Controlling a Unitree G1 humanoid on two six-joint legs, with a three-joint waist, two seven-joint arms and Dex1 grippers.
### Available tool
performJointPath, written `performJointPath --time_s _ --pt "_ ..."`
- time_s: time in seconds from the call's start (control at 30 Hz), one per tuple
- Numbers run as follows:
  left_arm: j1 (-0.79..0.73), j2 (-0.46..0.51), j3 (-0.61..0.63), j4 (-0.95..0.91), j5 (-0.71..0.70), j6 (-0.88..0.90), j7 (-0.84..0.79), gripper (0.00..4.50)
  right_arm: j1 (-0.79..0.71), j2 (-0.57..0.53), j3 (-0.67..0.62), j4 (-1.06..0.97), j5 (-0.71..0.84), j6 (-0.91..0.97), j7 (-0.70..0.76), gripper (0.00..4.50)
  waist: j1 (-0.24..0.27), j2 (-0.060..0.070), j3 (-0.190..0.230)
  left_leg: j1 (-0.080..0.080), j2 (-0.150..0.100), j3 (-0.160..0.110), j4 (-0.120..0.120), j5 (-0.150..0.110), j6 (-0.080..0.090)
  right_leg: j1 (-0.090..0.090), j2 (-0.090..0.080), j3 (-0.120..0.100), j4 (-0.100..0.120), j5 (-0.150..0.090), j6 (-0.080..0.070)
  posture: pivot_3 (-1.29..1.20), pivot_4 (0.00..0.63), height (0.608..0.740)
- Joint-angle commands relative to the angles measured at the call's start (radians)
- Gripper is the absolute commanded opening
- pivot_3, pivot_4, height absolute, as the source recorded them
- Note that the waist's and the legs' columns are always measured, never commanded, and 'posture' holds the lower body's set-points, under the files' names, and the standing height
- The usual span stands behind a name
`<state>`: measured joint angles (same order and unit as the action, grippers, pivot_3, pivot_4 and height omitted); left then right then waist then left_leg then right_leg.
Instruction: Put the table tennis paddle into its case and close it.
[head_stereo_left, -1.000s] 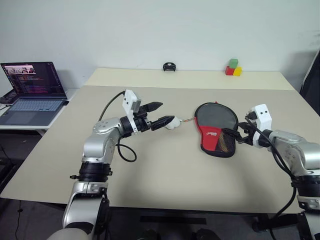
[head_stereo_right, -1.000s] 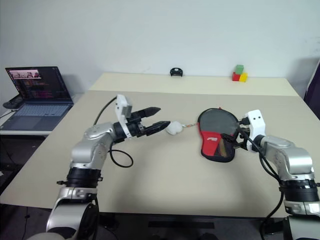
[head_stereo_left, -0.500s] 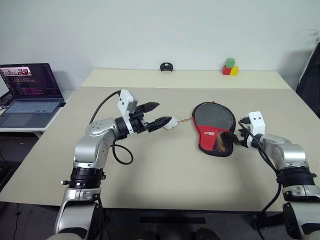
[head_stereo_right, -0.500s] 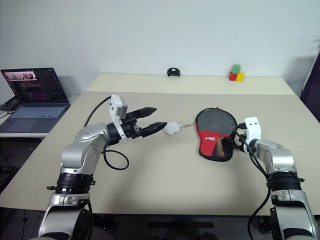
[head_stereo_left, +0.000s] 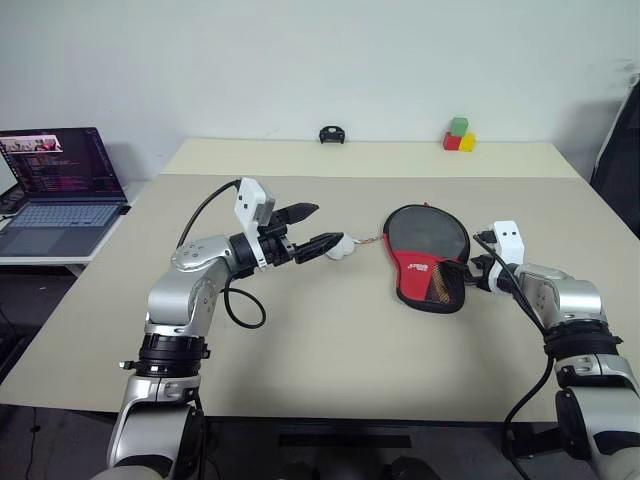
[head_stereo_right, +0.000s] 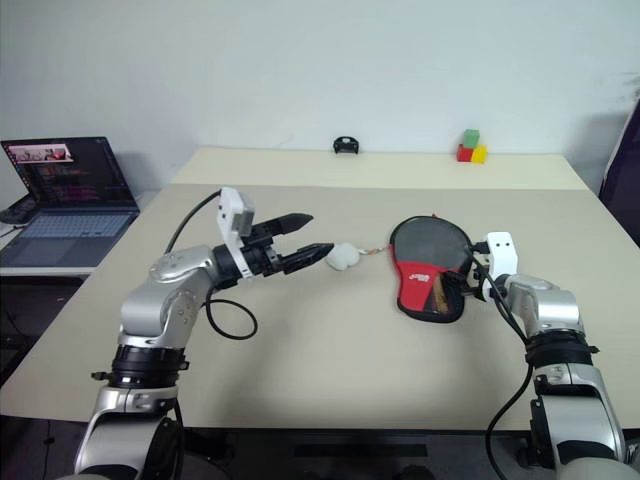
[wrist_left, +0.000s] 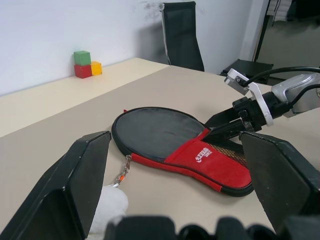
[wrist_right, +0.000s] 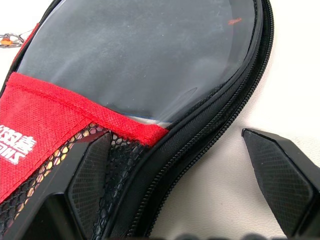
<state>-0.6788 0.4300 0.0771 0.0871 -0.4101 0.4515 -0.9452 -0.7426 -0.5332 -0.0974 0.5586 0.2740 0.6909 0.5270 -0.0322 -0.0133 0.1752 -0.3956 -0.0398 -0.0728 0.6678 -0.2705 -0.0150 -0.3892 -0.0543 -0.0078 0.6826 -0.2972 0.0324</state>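
The case (head_stereo_left: 427, 233) lies flat on the table, black at the top, red with a white logo lower down. Through its mesh pocket (head_stereo_left: 447, 289) I see the brown handle of the table tennis paddle (head_stereo_right: 437, 292); the blade is hidden inside. The zip (wrist_right: 226, 94) runs along the case's right edge. My right gripper (head_stereo_left: 466, 278) is open and straddles that edge, one finger (wrist_right: 90, 182) over the mesh, the other (wrist_right: 280, 172) over bare table. A white pompom (head_stereo_left: 343, 246) on a cord lies left of the case, at the tip of my open left gripper (head_stereo_left: 314, 229).
An open laptop (head_stereo_left: 60, 178) stands on a side table at the left. A second table behind holds coloured blocks (head_stereo_left: 456, 135) and a small black object (head_stereo_left: 331, 134). A dark chair (head_stereo_left: 617, 150) is at the right edge. A black cable (head_stereo_left: 243, 305) loops under my left forearm.
My right gripper has sunk and moved forward to the case's right edge. The left gripper stays by the pompom. The camera view has shifted a little.
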Motion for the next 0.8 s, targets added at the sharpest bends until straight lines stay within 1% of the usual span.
performJointPath --time_s 0.03,0.17,0.37,0.6,0.63,0.67,0.73,0.8 --pt "-0.004 0.017 0.005 -0.038 -0.014 -0.012 0.005 4.5 -0.003 -0.004 0.011 0.016 -0.026 0.022 0.0 4.48 0.0 0.0 0.0 0.0 0.0 0.0 0.0 0.0 0.0 0.0 0.0 0.0 0.0 0.0 0.0 0.0 0.15 0.74" --pt "0.001 0.024 0.006 -0.041 -0.013 -0.014 0.004 4.5 0.011 -0.012 0.015 -0.007 -0.031 0.052 0.012 4.48 0.001 0.0 0.0 0.0 0.0 0.0 0.0 0.0 0.0 0.0 0.0 0.0 0.0 0.0 0.0 0.0 0.15 0.74" --pt "0.004 0.03 0.006 -0.041 -0.014 -0.016 0.005 4.5 0.07 -0.014 0.019 -0.119 -0.001 0.146 0.066 4.48 0.001 0.0 -0.001 0.0 0.0 0.0 0.0 0.0 0.0 0.0 0.0 0.0 0.0 0.0 0.0 0.0 0.15 0.74" --pt "-0.001 0.027 0.003 -0.03 -0.01 -0.024 0.005 4.5 0.077 0.016 0.01 -0.121 -0.003 0.148 0.05 4.48 0.001 -0.001 -0.001 0.001 0.0 0.0 0.0 0.0 0.0 0.001 0.0 0.0 0.0 0.0 0.0 0.0 0.15 0.74" --pt "-0.001 0.027 0.002 -0.029 -0.01 -0.025 0.005 4.5 0.073 0.02 0.009 -0.114 -0.005 0.143 0.048 4.1 0.0 -0.001 -0.002 0.001 0.0 0.0 0.0 0.0 0.0 0.001 0.0 0.0 0.0 0.0 0.0 0.0 0.15 0.74" --pt "-0.001 0.026 0.002 -0.028 -0.009 -0.025 0.005 4.5 0.069 0.025 0.009 -0.106 -0.007 0.138 0.045 3.92 -0.001 -0.002 -0.002 0.001 0.0 0.0 -0.001 0.0 0.0 0.001 0.0 0.0 0.0 0.0 0.0 0.0 0.15 0.74" --pt "0.002 0.025 0.0 -0.028 -0.008 -0.027 0.005 4.5 0.06 0.038 0.011 -0.088 -0.013 0.125 0.038 3.31 -0.001 -0.003 -0.003 0.002 0.0 0.0 -0.001 0.0 0.0 0.001 0.0 0.0 0.0 0.0 0.0 0.0 0.15 0.74" --pt "0.006 0.025 -0.002 -0.03 -0.007 -0.029 0.005 4.5 0.051 0.051 0.012 -0.073 -0.018 0.115 0.033 2.58 -0.002 -0.003 -0.003 0.003 0.001 0.0 -0.001 0.0 0.001 0.002 0.0 0.0 0.0 0.0 0.0 0.0 0.15 0.74"
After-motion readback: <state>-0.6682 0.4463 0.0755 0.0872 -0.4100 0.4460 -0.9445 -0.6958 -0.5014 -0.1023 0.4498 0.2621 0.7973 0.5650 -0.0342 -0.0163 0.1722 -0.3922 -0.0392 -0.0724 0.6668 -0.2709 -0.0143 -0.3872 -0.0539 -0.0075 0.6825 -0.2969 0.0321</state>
